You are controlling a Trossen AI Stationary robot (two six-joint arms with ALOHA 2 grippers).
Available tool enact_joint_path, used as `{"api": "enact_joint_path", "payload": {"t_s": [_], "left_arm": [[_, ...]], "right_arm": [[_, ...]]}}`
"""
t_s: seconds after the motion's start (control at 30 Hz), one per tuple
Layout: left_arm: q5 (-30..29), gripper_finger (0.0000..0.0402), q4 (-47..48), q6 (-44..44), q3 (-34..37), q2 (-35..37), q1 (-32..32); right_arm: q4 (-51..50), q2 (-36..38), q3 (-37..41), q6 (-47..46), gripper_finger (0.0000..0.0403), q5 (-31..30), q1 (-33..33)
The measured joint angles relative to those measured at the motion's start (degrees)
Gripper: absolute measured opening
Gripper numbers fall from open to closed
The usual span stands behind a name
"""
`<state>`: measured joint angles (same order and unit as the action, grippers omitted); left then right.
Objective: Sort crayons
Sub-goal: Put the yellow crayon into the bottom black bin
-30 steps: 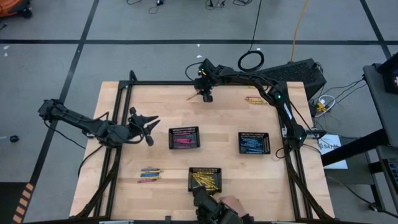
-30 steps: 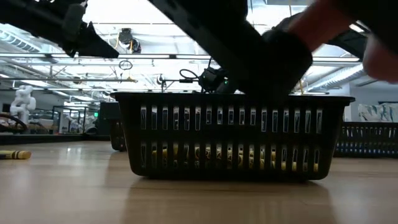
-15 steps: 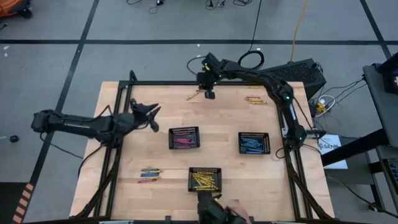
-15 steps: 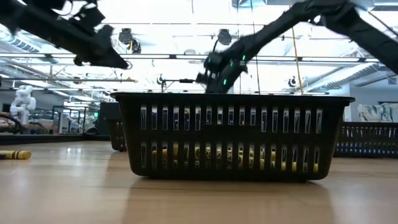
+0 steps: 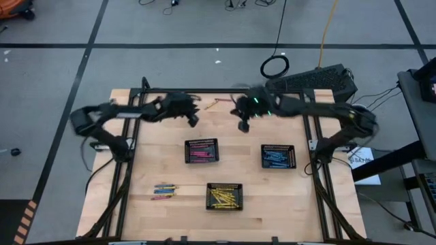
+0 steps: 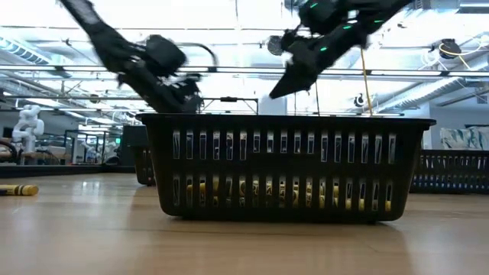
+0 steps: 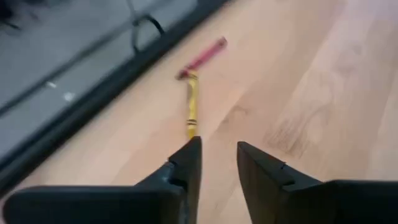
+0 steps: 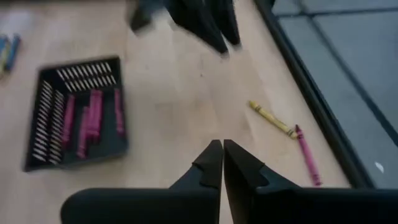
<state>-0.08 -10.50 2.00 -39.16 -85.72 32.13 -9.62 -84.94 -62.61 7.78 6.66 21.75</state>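
Note:
A yellow crayon (image 7: 191, 107) and a pink crayon (image 7: 203, 57) lie flat, end to end, on the wooden table near its far edge (image 5: 211, 104). My left gripper (image 7: 219, 152) hovers just short of them, open, fingers either side of empty air; in the high view my left gripper (image 5: 193, 120) stands left of them. My right gripper (image 8: 222, 150) is shut with nothing in it, raised over the table's middle (image 5: 243, 126), and its view shows the same yellow crayon (image 8: 272, 118) and pink crayon (image 8: 308, 155).
Three black mesh trays stand on the table: one with pink crayons (image 5: 201, 150), one with blue crayons (image 5: 278, 156), one with yellow crayons (image 5: 225, 196) near the front edge. Several loose crayons (image 5: 163, 191) lie at the near left. A black frame rail (image 5: 204, 90) runs along the far edge.
My left gripper has swung from the table's left side toward the far edge and right, down toward the two crayons there. My right gripper has left those crayons, rising and moving toward the table's middle. A person's hand by the yellow tray has gone from view.

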Motion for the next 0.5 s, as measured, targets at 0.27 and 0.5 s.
{"api": "enact_joint_path", "payload": {"t_s": [0.27, 0.5], "left_arm": [[6.5, 0.0186, 12.7, -1.1, -18.1, -16.9, 2.8], [5.9, 0.0196, 16.7, -0.9, -25.3, -24.6, 3.7]], "right_arm": [[22.2, 12.4, 21.3, -13.1, 0.0, -15.5, -11.9], [29.0, 13.4, 24.7, -14.2, 0.0, -21.9, -19.2]]}}
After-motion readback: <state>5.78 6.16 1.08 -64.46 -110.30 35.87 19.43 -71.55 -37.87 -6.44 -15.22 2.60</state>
